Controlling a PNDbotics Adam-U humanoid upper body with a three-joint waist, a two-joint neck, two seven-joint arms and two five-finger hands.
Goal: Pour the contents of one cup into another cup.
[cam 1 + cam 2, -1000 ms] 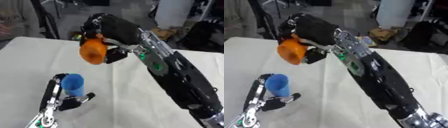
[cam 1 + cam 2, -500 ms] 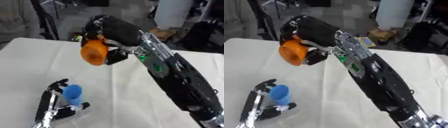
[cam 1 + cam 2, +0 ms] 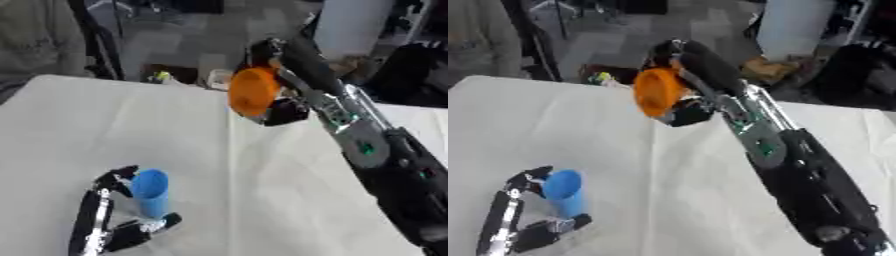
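An orange cup (image 3: 252, 92) hangs in the air over the far middle of the white table (image 3: 262, 200), tipped on its side with its mouth facing left and toward me. My right hand (image 3: 278, 82) is shut on it, the arm running in from the lower right. A blue cup (image 3: 151, 192) stands upright near the front left. My left hand (image 3: 103, 215) is curled round it, fingers at its rim and thumb at its base. What either cup holds does not show.
The table's far edge runs across the top, with a grey floor, a dark stand (image 3: 92, 35), a white cylinder (image 3: 354, 22) and clutter behind it. A crease runs down the tablecloth's middle.
The whole picture has shifted, so the camera has moved. The orange cup is still held high and tipped, and the blue cup still stands in my left hand, lower in view than a second ago.
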